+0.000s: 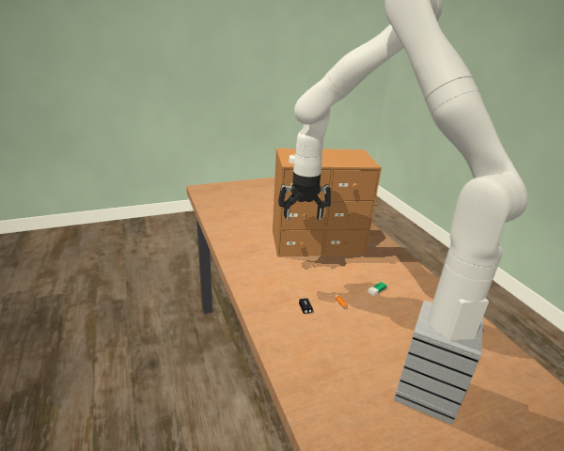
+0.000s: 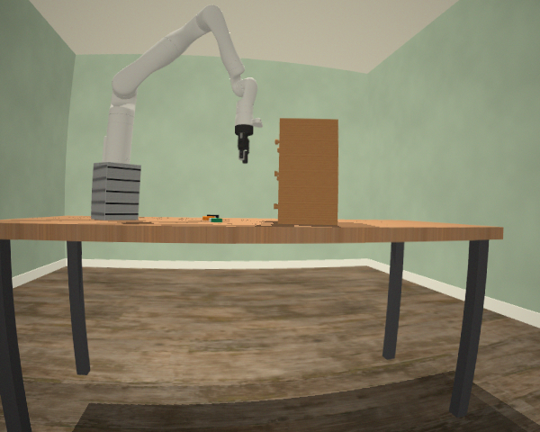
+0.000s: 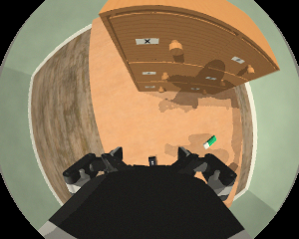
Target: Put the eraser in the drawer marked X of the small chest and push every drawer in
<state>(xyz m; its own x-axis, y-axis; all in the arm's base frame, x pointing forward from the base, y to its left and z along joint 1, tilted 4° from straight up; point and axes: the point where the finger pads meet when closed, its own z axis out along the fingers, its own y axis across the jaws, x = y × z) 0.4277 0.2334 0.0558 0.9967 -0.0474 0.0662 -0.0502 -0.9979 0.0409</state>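
The eraser (image 1: 377, 287) (image 2: 216, 220) (image 3: 210, 141), white with a green sleeve, lies on the table in front of the chest. The small wooden chest (image 1: 350, 157) (image 2: 307, 172) (image 3: 229, 20) stands upright, with all visible drawers pushed in. The drawer marked X (image 1: 325, 176) (image 3: 159, 27) is the top left one, with a round knob (image 3: 175, 47). In the top view my arm hides much of it. My gripper (image 1: 303, 215) (image 2: 244, 160) (image 3: 149, 153) is open and empty, pointing down in front of the chest's left column, well above the table and apart from the knobs.
A small black object (image 1: 305, 305) (image 2: 212, 216) (image 3: 152, 160) and an orange object (image 1: 341, 302) (image 2: 207, 218) lie on the table (image 1: 321, 359) to the left of the eraser in the top view. Knobs stick out of the chest's front.
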